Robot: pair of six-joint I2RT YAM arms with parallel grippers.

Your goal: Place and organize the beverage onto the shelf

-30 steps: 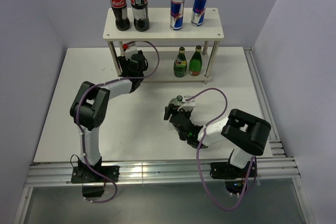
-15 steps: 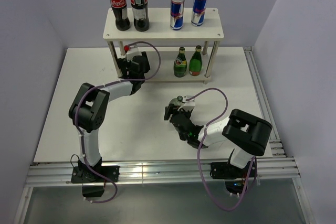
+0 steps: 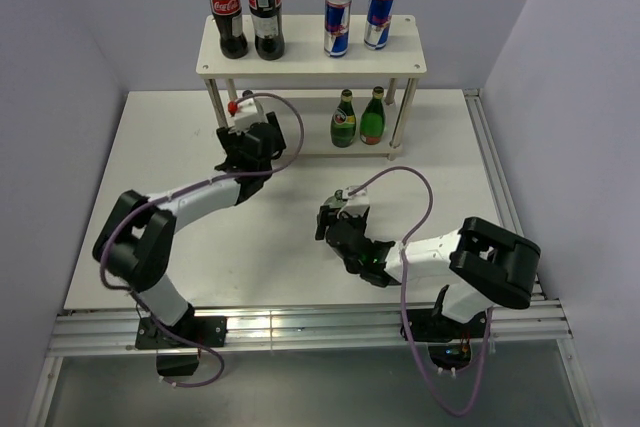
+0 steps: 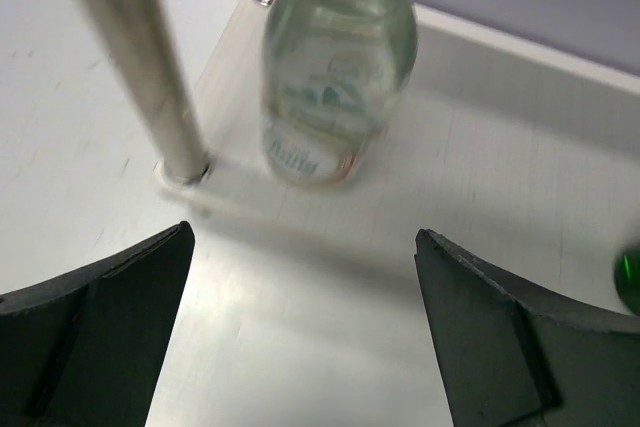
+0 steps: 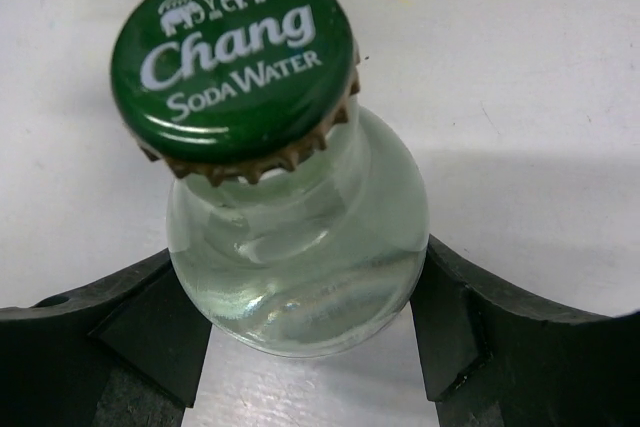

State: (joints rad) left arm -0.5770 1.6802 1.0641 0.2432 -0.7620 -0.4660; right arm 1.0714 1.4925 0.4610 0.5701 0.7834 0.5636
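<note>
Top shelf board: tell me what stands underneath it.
Two green bottles stand on the lower board toward the right, a clear bottle by a left leg. The top board covers the lower board's rear, so anything there is hidden.

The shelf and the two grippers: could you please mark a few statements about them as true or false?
1. Two blue-and-silver cans stand on the top board of the shelf. True.
2. The two green bottles stand beside the cans. False: they stand on the lower board.
3. The right gripper is shut on a clear bottle with a green cap. True.
4. The left gripper grips the other clear bottle. False: it is open and apart from that bottle, which stands on the lower board.
</note>
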